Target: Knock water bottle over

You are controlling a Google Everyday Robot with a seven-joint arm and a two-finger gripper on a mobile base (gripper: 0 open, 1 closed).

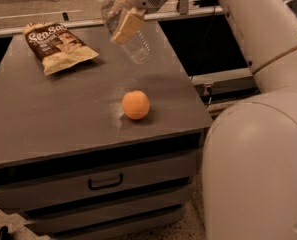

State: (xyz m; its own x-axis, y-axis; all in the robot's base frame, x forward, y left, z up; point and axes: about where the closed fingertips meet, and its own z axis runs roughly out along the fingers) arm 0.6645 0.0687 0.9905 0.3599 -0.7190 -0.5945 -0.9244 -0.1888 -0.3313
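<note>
The water bottle [138,46] is a clear ribbed plastic bottle with a white cap. It is tilted, cap up and to the left, base down and to the right, over the back middle of the grey table [48,119]. My gripper [124,21] is at the top centre, and its cream fingers [127,28] are closed around the bottle's upper body. The bottle's base is clear of the table top.
An orange [136,104] lies near the table's front right. A brown-and-cream snack bag [55,44] lies at the back left. The table has drawers with a dark handle [105,182]. My arm and white body [258,154] fill the right side.
</note>
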